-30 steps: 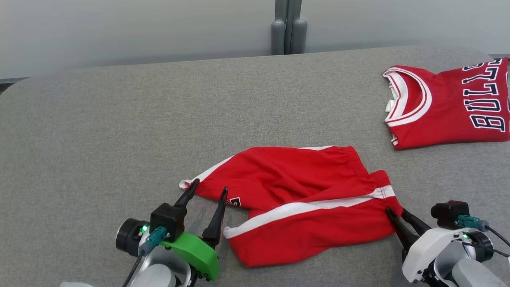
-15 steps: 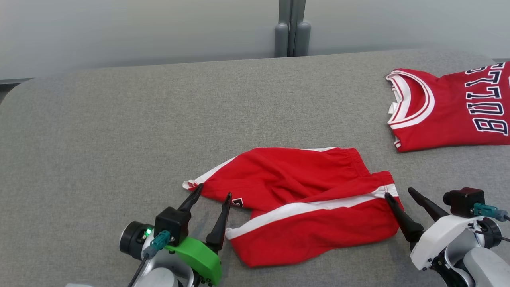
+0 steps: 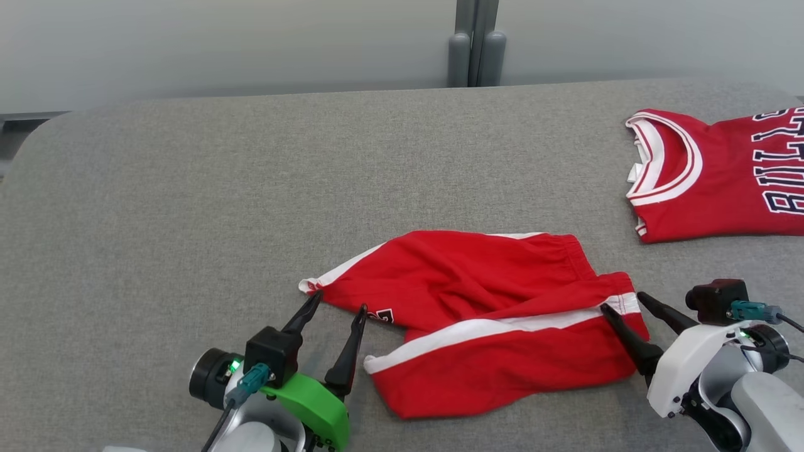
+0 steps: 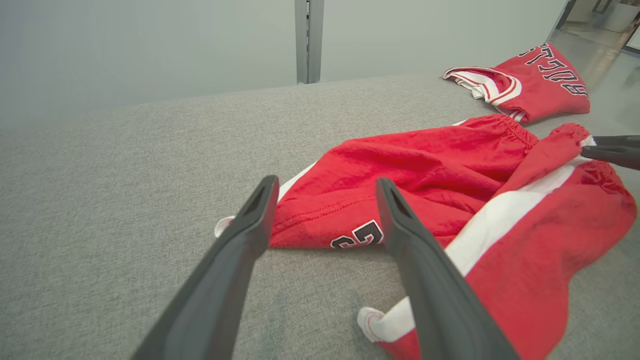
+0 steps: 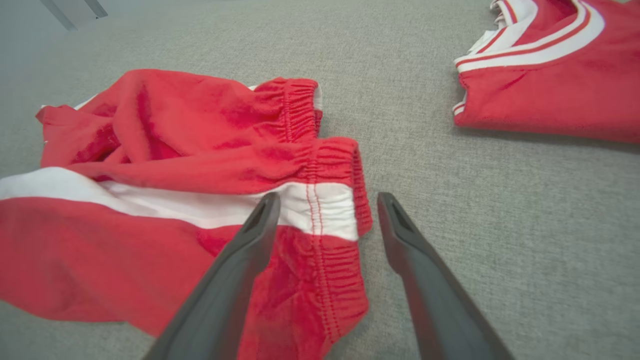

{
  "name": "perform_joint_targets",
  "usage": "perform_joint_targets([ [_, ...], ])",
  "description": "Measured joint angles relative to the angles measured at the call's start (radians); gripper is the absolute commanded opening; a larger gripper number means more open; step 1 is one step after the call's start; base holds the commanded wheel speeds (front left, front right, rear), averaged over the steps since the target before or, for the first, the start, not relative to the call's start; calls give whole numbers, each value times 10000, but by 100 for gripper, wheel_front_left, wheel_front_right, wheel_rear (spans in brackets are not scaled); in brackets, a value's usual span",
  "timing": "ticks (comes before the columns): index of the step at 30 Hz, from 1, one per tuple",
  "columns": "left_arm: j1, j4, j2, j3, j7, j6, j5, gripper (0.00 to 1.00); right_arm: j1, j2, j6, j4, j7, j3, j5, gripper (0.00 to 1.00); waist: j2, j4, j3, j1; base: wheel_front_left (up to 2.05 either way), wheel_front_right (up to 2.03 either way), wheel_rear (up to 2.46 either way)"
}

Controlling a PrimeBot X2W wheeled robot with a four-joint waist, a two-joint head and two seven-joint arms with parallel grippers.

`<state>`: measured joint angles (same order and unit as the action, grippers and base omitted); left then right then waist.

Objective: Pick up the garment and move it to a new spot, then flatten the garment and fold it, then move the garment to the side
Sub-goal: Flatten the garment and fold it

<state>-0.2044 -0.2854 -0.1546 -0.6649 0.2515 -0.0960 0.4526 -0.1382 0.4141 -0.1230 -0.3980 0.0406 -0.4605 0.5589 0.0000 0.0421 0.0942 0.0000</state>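
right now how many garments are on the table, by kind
red shorts: 1
red jersey: 1
total: 2

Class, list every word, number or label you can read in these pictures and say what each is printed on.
"BULL": dark letters on the red jersey; a fifth letter is too unclear to read.
"23": on the red shorts, at a leg hem, with its lower part tucked under.
Nothing else is readable.
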Motion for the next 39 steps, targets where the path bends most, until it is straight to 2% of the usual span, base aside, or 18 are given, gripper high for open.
perform_joint_targets([
  [2,1,-2,-4,52,0,0,0,100,-19,21,-2,2,-81,-111,6,97,0,52,17,0,0,0,0],
  [3,1,-4,-10,82,0,0,0,100,-32,8,-2,8,-127,-167,40,88,0,66,24,0,0,0,0],
  [4,1,-6,-10,104,0,0,2,100,-44,12,-2,17,-157,-232,52,88,0,76,31,0,0,0,0],
  [6,1,-10,-8,121,0,0,0,100,-81,15,-2,33,-253,-364,61,60,0,89,42,0,0,0,0],
  [7,1,-13,-10,127,0,0,2,100,-105,19,-2,46,-253,-420,61,50,0,92,48,0,0,0,0],
  [11,1,-13,-10,151,0,0,2,100,-237,77,-2,199,-297,-610,71,38,0,88,75,0,0,0,0],
  [13,1,-13,-10,163,0,0,0,100,-284,128,-2,318,-297,-719,138,24,0,76,88,0,0,0,0],
  [15,1,-13,-10,167,0,0,2,100,-351,198,-2,410,-295,-809,150,0,0,61,99,0,0,0,0],
  [19,1,-17,-10,190,0,0,0,100,-388,286,-2,589,-215,-878,343,0,0,24,109,0,0,0,0],
  [25,30,-65,38,353,0,4,176,100,-380,428,-4,727,150,-431,700,0,0,-35,113,0,0,0,0],
  [30,722,-136,418,554,-334,401,1446,100,-263,644,-4,732,309,-311,951,0,0,-85,118,0,0,0,0],
  [36,1396,-207,512,612,-1254,980,2828,100,7,690,-4,773,428,-694,941,0,0,-145,137,0,0,0,0],
  [39,1448,-90,529,761,-1386,1051,3026,100,48,928,-13,756,430,-951,721,0,0,-146,142,0,0,0,0],
])
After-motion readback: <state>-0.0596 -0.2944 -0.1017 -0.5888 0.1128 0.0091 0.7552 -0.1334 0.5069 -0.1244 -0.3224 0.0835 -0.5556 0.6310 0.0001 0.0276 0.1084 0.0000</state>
